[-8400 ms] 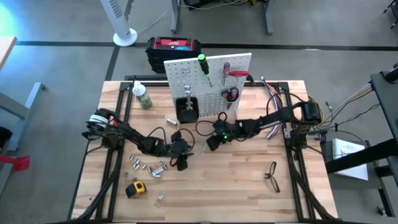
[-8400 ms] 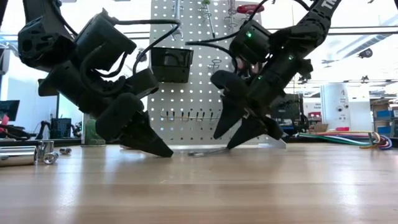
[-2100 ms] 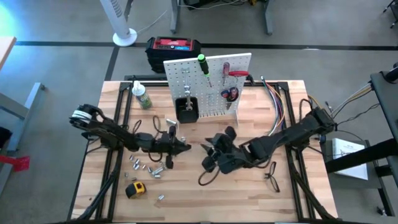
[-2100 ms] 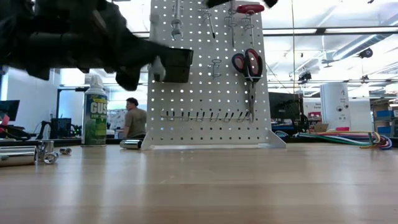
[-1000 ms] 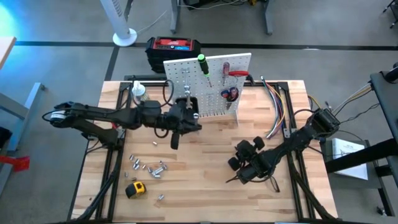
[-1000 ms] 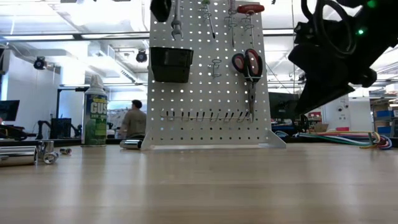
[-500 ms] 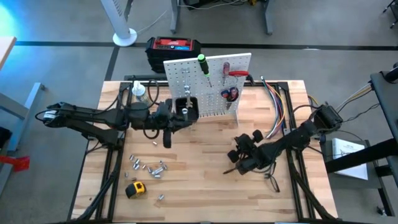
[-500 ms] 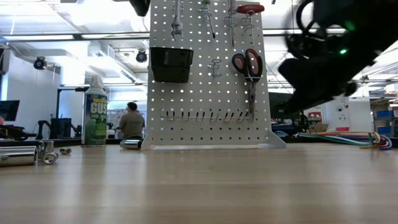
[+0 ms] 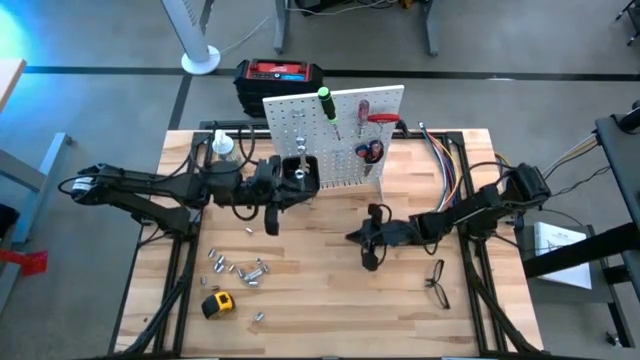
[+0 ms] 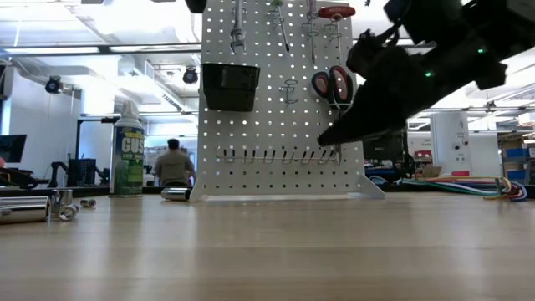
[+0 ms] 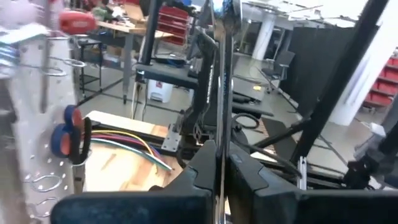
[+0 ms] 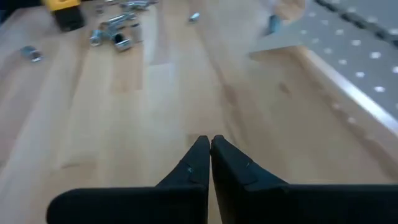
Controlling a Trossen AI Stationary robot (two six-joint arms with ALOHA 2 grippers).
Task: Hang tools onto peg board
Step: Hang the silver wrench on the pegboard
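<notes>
Fingers of the left gripper [image 11: 219, 163] were pinched tight on a thin silver wrench [image 11: 217, 74], held just in front of the white upright perforated peg board [image 9: 335, 135] near its small black bin [image 9: 300, 176]. A red T-handled tool [image 9: 383, 119], a green-handled screwdriver [image 9: 327, 102] and scissors with red and blue handles [image 9: 370, 151] hung on the board. Right of centre, the right gripper [image 12: 208, 155] hovered over bare wood, fingers closed on nothing. Black-framed glasses [image 9: 436, 281] lay near the table's right edge, a yellow tape measure [image 9: 216, 303] and loose silver sockets [image 9: 243, 269] at the near left.
</notes>
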